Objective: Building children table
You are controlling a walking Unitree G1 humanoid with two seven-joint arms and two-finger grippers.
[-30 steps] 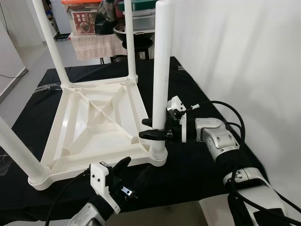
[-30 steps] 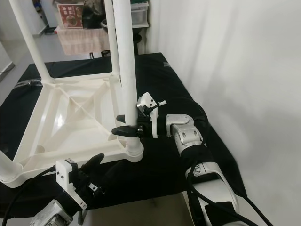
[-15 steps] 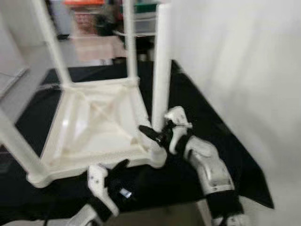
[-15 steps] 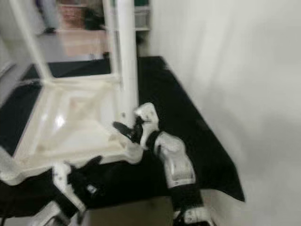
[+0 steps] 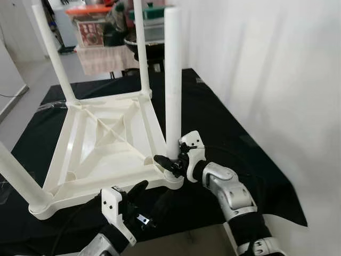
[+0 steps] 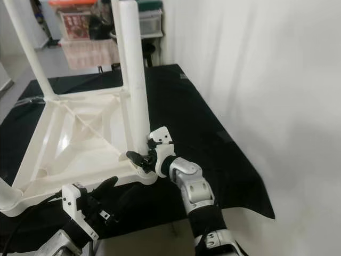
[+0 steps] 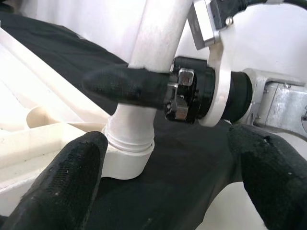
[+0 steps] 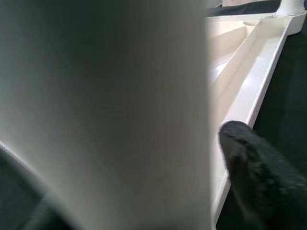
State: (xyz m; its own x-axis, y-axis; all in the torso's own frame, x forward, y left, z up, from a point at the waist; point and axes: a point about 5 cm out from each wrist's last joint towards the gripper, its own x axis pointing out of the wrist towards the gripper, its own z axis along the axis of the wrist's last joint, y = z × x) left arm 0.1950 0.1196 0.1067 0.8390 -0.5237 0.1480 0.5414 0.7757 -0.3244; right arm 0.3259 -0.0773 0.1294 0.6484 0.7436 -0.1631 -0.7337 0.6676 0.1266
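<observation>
Gripping low on the near corner leg point(image 5: 172, 90), the right gripper point(image 5: 169, 164) has its two black fingers clamped round the white tube just above the socket collar point(image 7: 125, 158). The leg rises straight up from the pincer. The upturned white tabletop point(image 5: 104, 144) lies on the black cloth point(image 5: 224, 128), spreading away from the fingers toward the robot's left, with three other legs already standing at its other corners.

The left gripper point(image 5: 139, 200) hovers below and in front of the right one, just off the tabletop's near edge, fingers point(image 7: 72, 182) spread wide and holding nothing. From its wrist camera the collar sits between its open fingers, a little beyond them.

Judgement: the leg is being seated or twisted home in its socket.

Risks from here:
- The grip is very low on a tall leg; any sideways push could lever the top over and cock it in the socket.
- Nothing pins the tabletop. A twist may spin or skid the whole frame on the cloth instead of tightening.
- Cloth could bunch under the corner.
</observation>
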